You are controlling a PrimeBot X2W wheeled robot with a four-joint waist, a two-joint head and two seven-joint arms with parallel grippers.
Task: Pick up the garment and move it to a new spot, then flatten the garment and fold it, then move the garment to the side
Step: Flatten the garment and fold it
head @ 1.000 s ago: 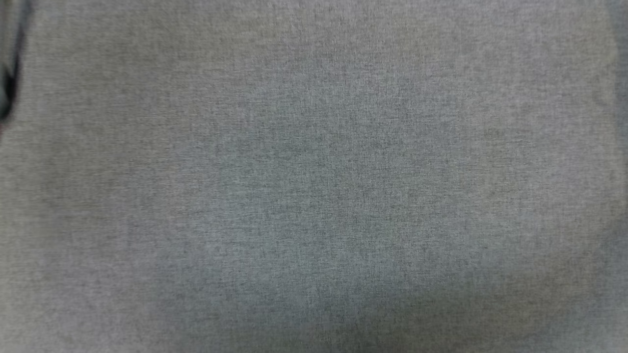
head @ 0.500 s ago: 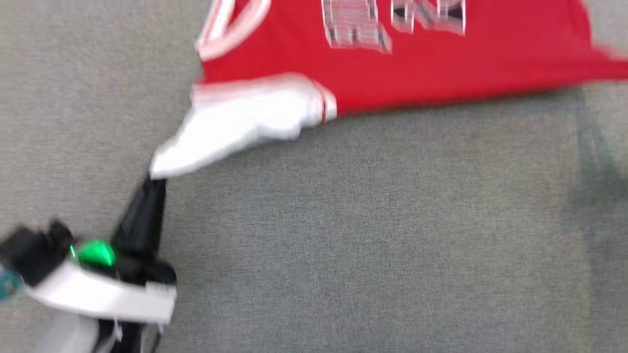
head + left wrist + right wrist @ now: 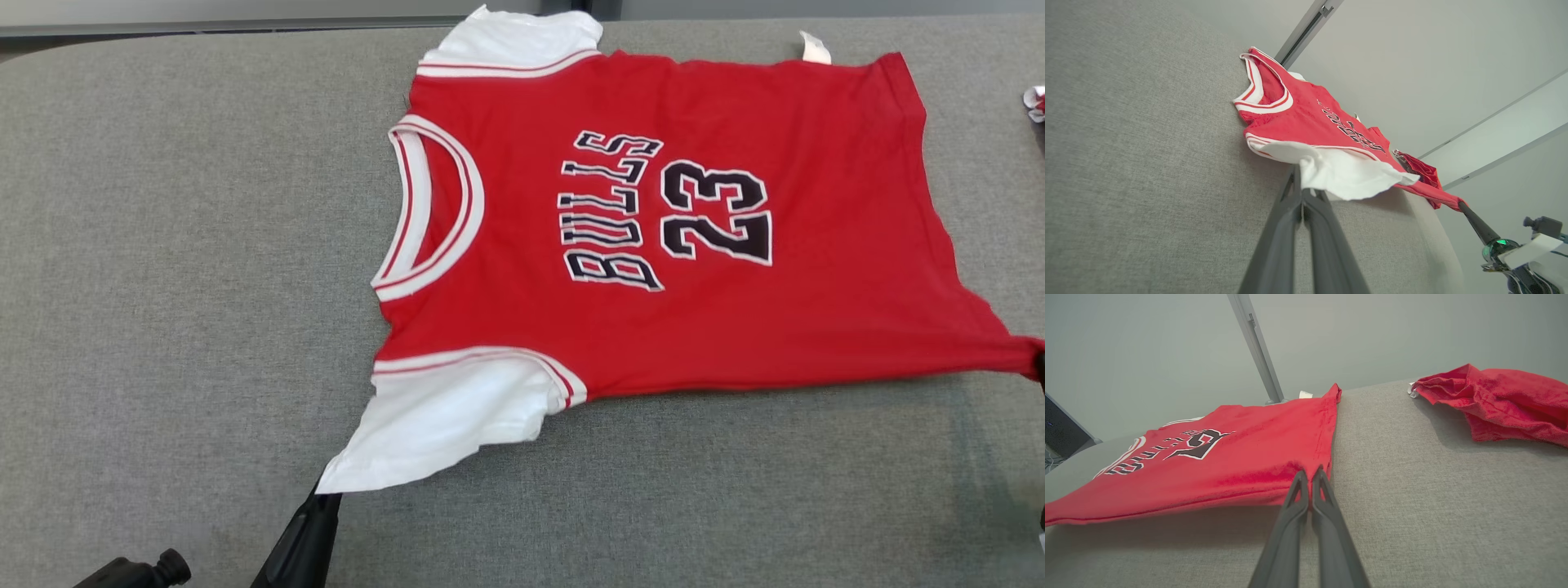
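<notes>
head view had swung upward since the earlier frames, from bare grey padding to the whole garment [image 3: 653, 245]; this reads as camera motion and cloth motion. one red jersey lay spread, print up, across the middle and upper right of the grey surface [image 3: 163, 286], collar toward frame left. left gripper [image 3: 1298, 185], fingers pressed together, pinched the edge of the near white sleeve [image 3: 441, 416] at lower left. right gripper [image 3: 1310, 475], likewise closed, pinched the near hem corner [image 3: 1004, 355] at far right. the edge between them was drawn taut. judged light, limp and stretchy: likely to sag and crease, best held at hemmed edges and corners. counts: one jersey, two white sleeves, two grippers, one crumpled red cloth [image 3: 1494, 400] at upper right, apart.
</notes>
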